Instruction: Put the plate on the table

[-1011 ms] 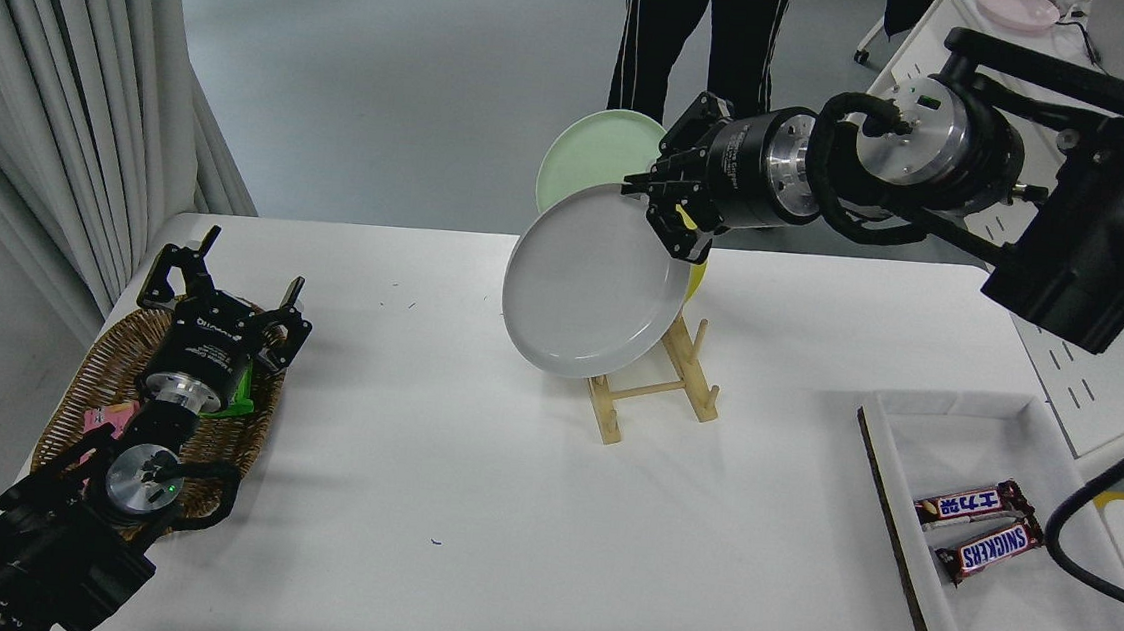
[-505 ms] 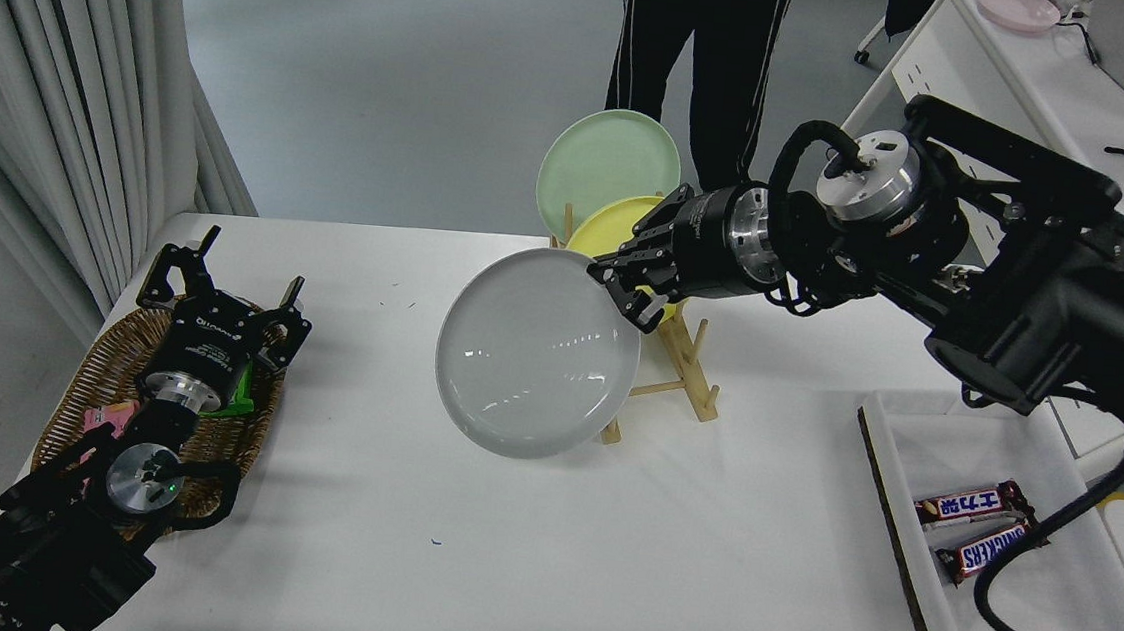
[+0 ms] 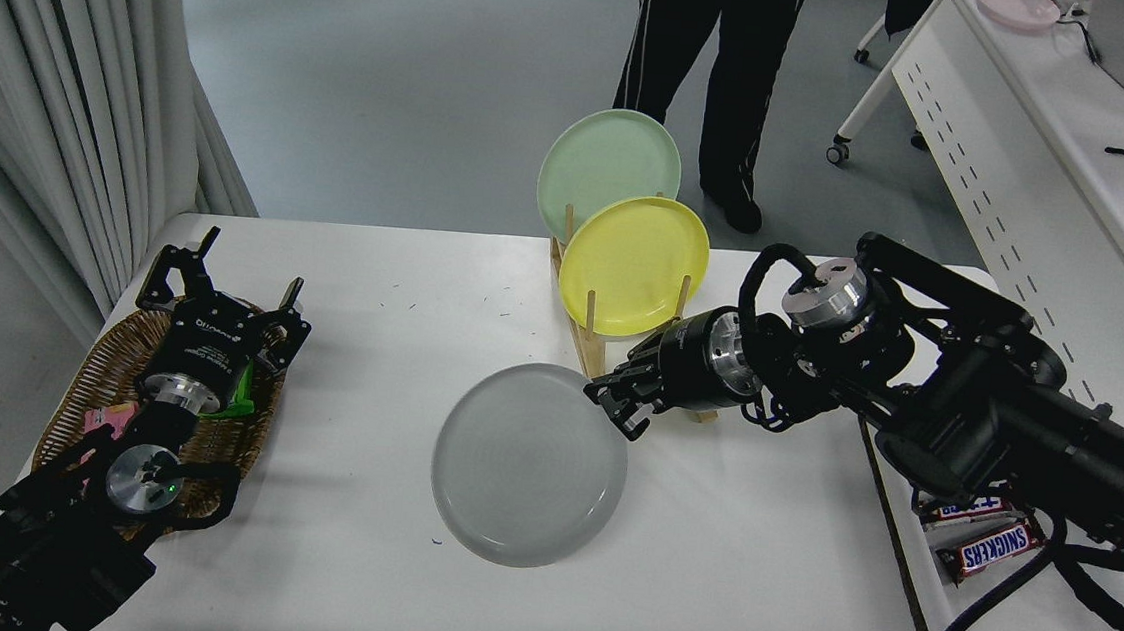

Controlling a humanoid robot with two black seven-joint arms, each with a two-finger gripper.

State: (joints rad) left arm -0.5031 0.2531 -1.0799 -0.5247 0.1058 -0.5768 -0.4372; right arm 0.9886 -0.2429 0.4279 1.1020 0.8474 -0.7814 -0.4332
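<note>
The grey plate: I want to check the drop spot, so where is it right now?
In the head view, the grey plate sits low over the white table at centre, just in front of the wooden rack, its right rim at the right gripper.

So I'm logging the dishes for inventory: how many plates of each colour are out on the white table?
Light-grey plate: 1, low over the table, its rim at the right gripper
Yellow plate: 1, in the rack
Pale green plate: 1, in the rack
Total: 3

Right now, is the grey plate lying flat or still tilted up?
About flat: the plate faces up, low over the table. The right gripper is at its rim; full contact can't be told.
</note>
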